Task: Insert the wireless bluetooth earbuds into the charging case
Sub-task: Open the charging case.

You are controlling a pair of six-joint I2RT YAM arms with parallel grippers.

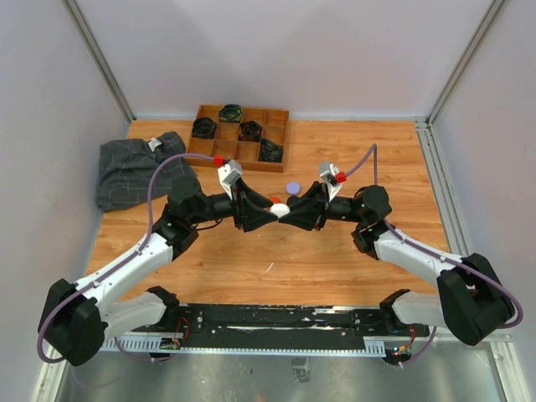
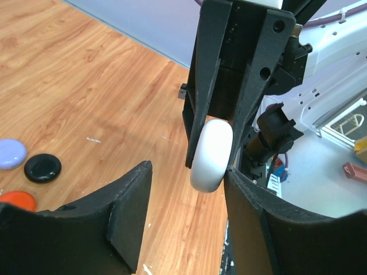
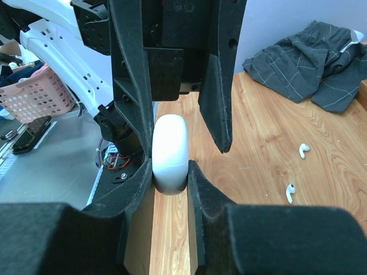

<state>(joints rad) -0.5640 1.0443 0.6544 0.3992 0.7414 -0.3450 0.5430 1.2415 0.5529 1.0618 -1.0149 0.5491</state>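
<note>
A white charging case [image 3: 170, 153] is closed and stands on edge, clamped between the fingers of my right gripper [image 3: 170, 172] above the table. It also shows at table centre in the top view [image 1: 279, 208]. My left gripper [image 2: 186, 189] faces it from the other side, jaws open around the case [image 2: 211, 154]; one finger [image 2: 264, 223] touches it and the other stands clear. Two white earbuds [image 3: 303, 150] [image 3: 290, 192] lie loose on the wood beside the grippers. They are hidden in the top view.
Round lilac [image 2: 11, 153], black [image 2: 42, 167] and orange-red [image 2: 17, 200] cases lie on the table just beyond the grippers. A wooden compartment tray [image 1: 219, 152] with dark coiled cables stands at the back. A grey cloth [image 1: 138, 167] lies back left.
</note>
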